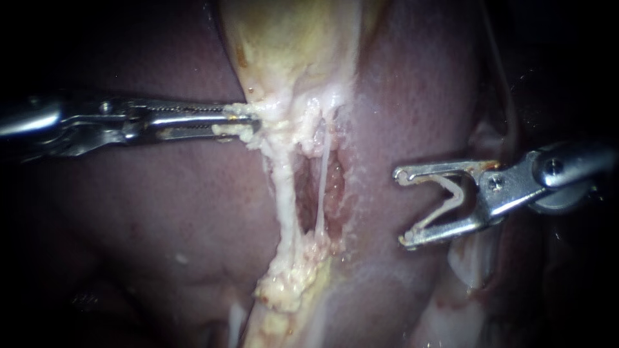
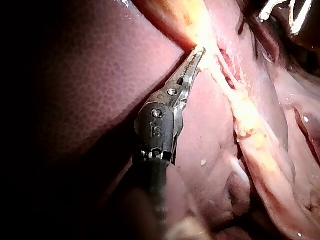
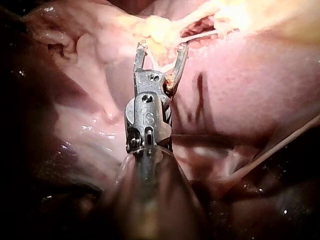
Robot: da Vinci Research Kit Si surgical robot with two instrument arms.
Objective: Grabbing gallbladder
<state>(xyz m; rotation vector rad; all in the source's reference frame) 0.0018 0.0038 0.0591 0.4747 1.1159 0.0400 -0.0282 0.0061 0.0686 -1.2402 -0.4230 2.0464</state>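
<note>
The liver (image 1: 142, 212), dark red and mottled, fills most of the endoscope view on both sides of a pale seam down the middle. The gallbladder (image 1: 290, 38), yellowish, comes in from the upper edge of that view and narrows downward. There it passes into a ragged band of pale fatty tissue (image 1: 287, 258) that runs on down over the liver. Beside this band a reddish opening (image 1: 332, 187) gapes in the tissue, and a thin white strand (image 1: 322, 174) runs lengthwise across it. The left instrument (image 1: 242, 122) reaches in level from the left. Its long toothed jaws are clenched from two sides on the gallbladder at its narrow lower end, with lumps of pale fat bulging around the tips. The left wrist view shows the same grip, the jaws lying nearly together with only a sliver of tissue between them. The right instrument (image 1: 400, 207) comes in from the right with its jaws spread wide and nothing gripped. They sit over bare liver beside the opening, apart from the strand and well apart from the gallbladder. A thin V-shaped strip lines their inner faces, and I cannot tell whether it belongs to the instrument.
</note>
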